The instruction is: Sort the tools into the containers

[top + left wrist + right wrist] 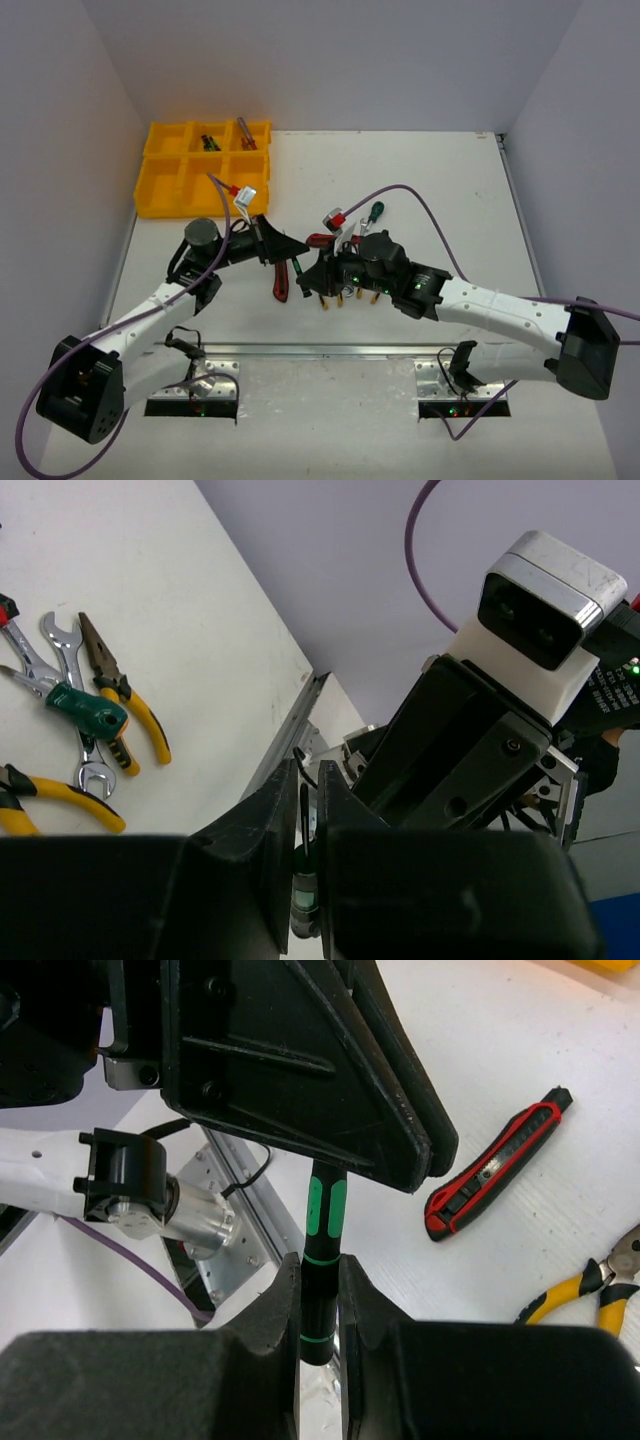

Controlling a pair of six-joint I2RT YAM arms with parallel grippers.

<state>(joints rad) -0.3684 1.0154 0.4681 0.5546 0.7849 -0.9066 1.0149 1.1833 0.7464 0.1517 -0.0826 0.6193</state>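
Note:
A black screwdriver with green stripes [322, 1222] hangs in the air between my two grippers. My right gripper [320, 1272] is shut on the lower end of its handle. My left gripper [310, 777] is closed around its upper end, with the thin shaft [303, 815] between the jaws. In the top view the two grippers meet at the table's middle, left [287, 246] and right [318, 272]. The yellow tray [160, 190] stands at the far left; two back compartments hold tools [210, 141].
A red-black utility knife [280, 281] [495, 1168] lies under the grippers. Yellow-handled pliers [130, 712], a green-handled screwdriver [90, 710] and silver wrenches [68, 650] lie in a pile [345, 225] beside the right gripper. The rail [330, 350] runs along the near edge.

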